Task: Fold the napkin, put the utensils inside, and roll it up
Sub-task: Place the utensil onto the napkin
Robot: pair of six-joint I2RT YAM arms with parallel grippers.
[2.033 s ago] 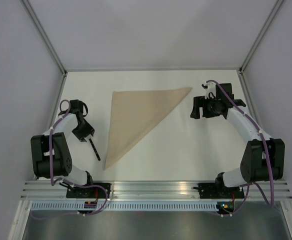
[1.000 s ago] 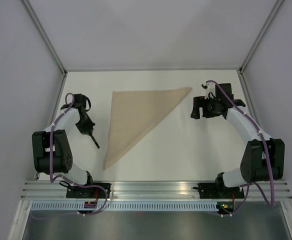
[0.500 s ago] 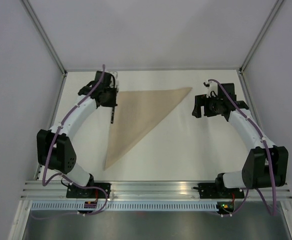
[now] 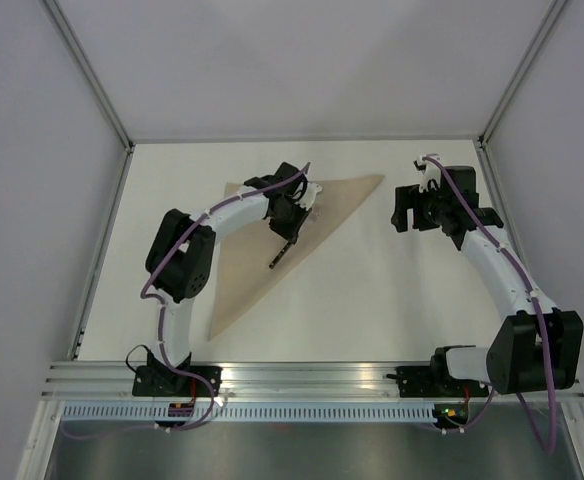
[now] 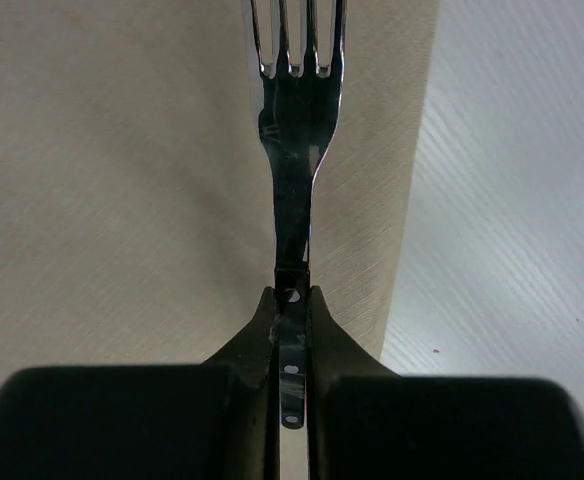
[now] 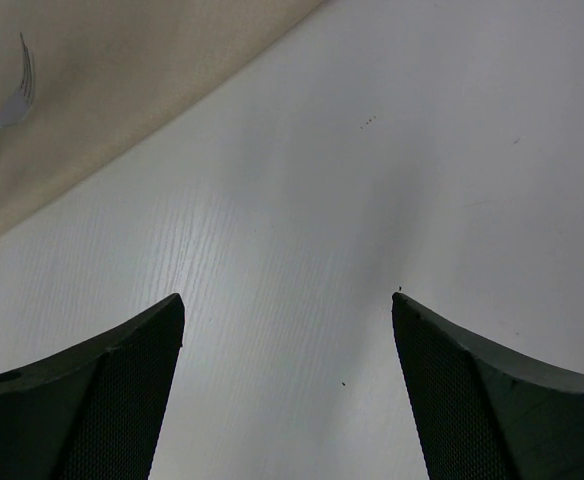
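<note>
Bare tabletop [image 6: 372,180] lies free below and ahead of the right gripper [image 6: 287,310], its fingers spread wide. Further ahead, the left arm [image 4: 232,209] spans the napkin [image 4: 252,250], and the fork [image 5: 294,130] juts beyond the left gripper [image 5: 292,300], barring passage there

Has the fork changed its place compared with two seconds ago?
Yes. The fork, held by the left gripper, went right and farther back: from the table left of the napkin to above it.

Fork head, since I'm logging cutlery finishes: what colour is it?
Shiny silver metal; the fork shows best in the left wrist view, with the tan napkin behind.
</note>
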